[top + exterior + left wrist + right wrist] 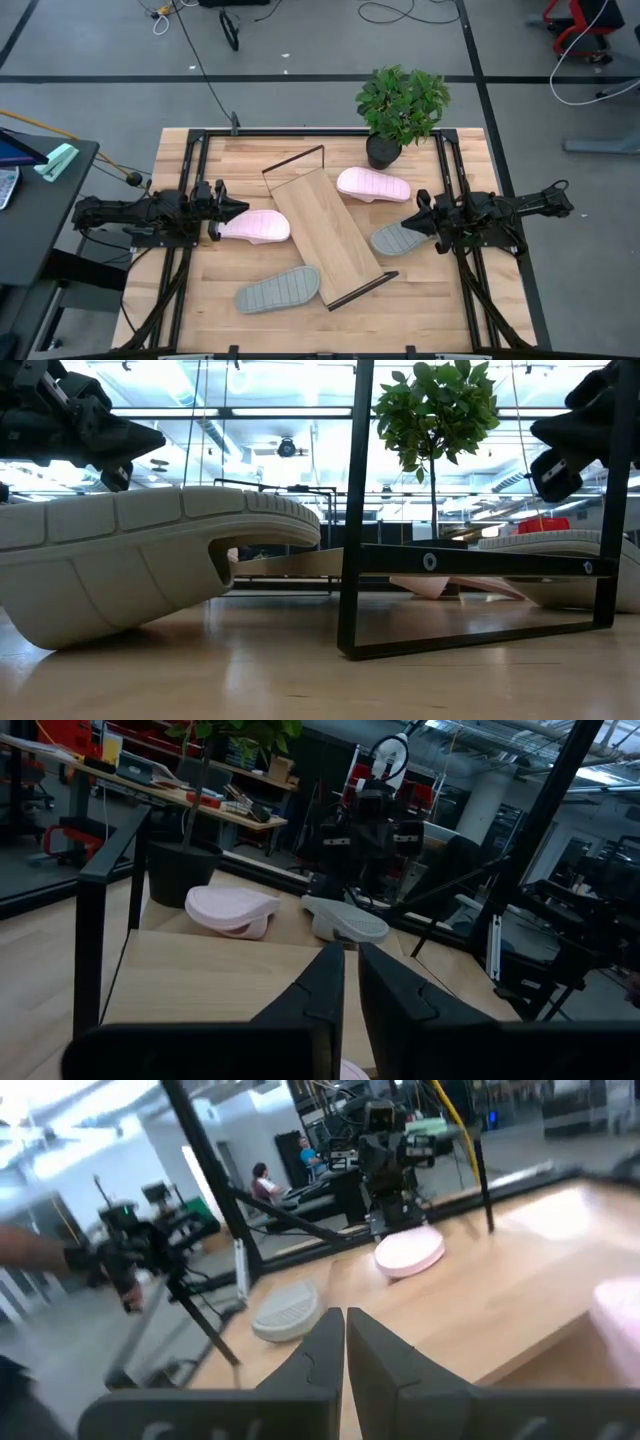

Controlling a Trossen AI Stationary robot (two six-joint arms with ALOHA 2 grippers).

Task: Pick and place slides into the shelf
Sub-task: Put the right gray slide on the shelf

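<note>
The shelf [325,235] lies slantwise mid-table, a light-wood board with a dark wire frame at each short end. One pink slide [255,226] rests beside its left long edge, the other pink slide [373,185] beyond its right edge near the plant. A grey-green slide [278,290] lies sole up near the table's front; the second grey-green slide [400,238] sits right of the shelf. My left gripper [228,208] hovers shut at the left pink slide's outer end [350,1070]. My right gripper [418,210] hovers shut above the right grey-green slide.
A potted plant [400,110] stands at the table's far edge, right of centre. The shelf's near wire frame [355,510] stands upright in front of the low camera. Dark rails [185,200] run along both table sides. A black desk [40,190] stands left of the table. People sit in the room behind [265,1180].
</note>
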